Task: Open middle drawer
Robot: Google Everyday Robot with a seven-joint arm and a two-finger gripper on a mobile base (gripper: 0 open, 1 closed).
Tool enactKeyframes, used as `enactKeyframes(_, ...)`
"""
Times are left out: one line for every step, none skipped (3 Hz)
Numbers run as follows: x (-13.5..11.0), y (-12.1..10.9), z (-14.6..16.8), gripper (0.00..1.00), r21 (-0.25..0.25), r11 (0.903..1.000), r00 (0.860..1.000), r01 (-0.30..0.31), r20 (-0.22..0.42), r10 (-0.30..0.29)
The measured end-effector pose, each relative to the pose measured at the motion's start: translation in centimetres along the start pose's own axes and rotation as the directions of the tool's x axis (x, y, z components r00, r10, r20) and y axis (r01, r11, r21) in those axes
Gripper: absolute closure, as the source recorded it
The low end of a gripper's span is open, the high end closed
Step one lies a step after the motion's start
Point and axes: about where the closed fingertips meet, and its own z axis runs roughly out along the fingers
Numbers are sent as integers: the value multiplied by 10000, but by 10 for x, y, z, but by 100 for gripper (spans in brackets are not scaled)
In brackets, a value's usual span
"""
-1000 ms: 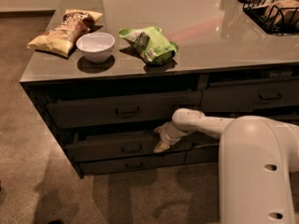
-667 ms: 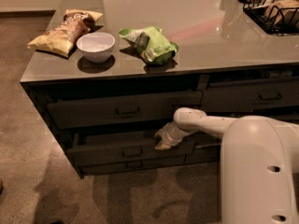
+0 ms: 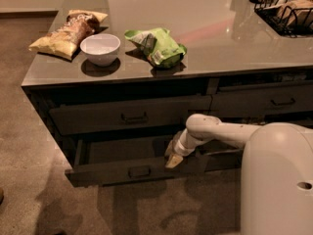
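Observation:
The middle drawer (image 3: 112,173) is a wide dark drawer in the left column of the counter. It stands pulled partly out, and its shallow dark inside (image 3: 122,150) shows. Its small bar handle (image 3: 139,171) sits at the centre of the front. My gripper (image 3: 172,156) is at the top edge of the drawer front, just right of the handle and not on it. My white arm (image 3: 220,131) reaches in from the lower right. The drawer above (image 3: 132,116) is shut.
On the countertop (image 3: 205,43) lie a brown-yellow chip bag (image 3: 66,31), a white bowl (image 3: 100,48) and a green chip bag (image 3: 156,45). A black wire basket (image 3: 286,9) stands at the back right. More shut drawers (image 3: 274,102) are on the right. My robot body (image 3: 279,180) fills the lower right.
The middle drawer has slid farther out toward the camera. My gripper has moved out with its front edge.

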Motion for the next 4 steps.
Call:
enactKeyframes(0,1,1,30,-18,10000,10000,1,4,-1)
enactKeyframes(-1,2,3,7,-52,10000,10000,5,11,-5)
enactKeyframes(-1,3,4,0,-75,10000,10000,7,15,-7)
enactKeyframes(1,3,4,0,-79,10000,9998,-23,-189,22)
